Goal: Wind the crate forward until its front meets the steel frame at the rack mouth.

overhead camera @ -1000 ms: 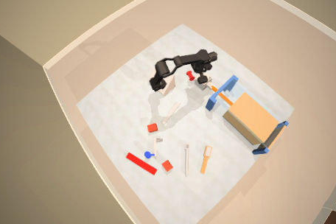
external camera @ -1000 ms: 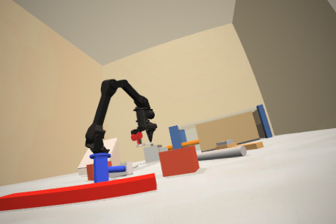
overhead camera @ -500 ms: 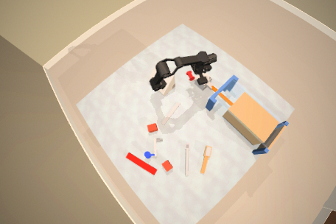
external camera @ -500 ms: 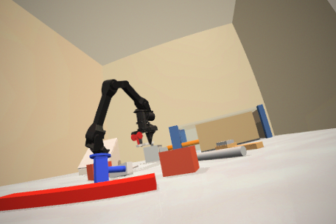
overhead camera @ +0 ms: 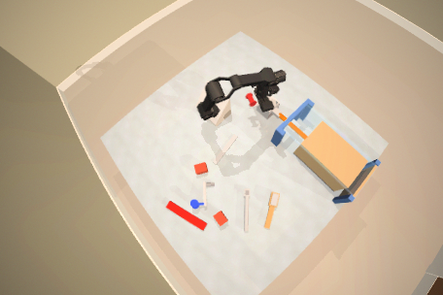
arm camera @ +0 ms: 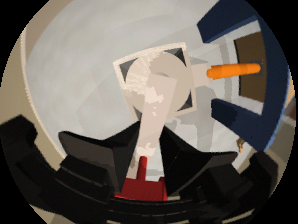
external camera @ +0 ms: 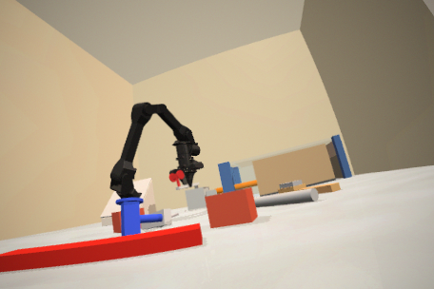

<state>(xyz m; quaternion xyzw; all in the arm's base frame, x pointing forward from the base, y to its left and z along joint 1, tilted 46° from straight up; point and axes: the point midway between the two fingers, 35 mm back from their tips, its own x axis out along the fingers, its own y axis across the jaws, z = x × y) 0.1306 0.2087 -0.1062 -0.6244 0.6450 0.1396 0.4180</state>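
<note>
The winch (overhead camera: 276, 105) (external camera: 195, 200) (arm camera: 136, 82) stands before the cubby. The winch handle has a red knob (overhead camera: 251, 99) (external camera: 177, 176) (arm camera: 145, 191) and a pale crank arm (arm camera: 157, 110) that reaches over the winch top; its key is hidden. My gripper (overhead camera: 266, 107) (external camera: 190, 183) (arm camera: 149, 125) is shut on the crank arm, between knob and winch. The orange strap (overhead camera: 293, 126) (external camera: 245, 183) (arm camera: 232, 71) runs to the crate (overhead camera: 335, 147) (external camera: 295, 166) (arm camera: 250, 52). The crate looks flat; a gap separates its front from the blue steel frame (overhead camera: 297, 111) (external camera: 224, 177).
A pale wedge block (overhead camera: 221, 114) (external camera: 143, 194) stands by the arm's base. A pale stick (overhead camera: 225, 148), red blocks (overhead camera: 200, 168) (overhead camera: 221, 218), a blue-knobbed crank (overhead camera: 194, 204) (external camera: 130, 218), a red bar (overhead camera: 186, 215) (external camera: 95, 247), a rod (overhead camera: 247, 211) and an orange-handled tool (overhead camera: 270, 215) lie farther off.
</note>
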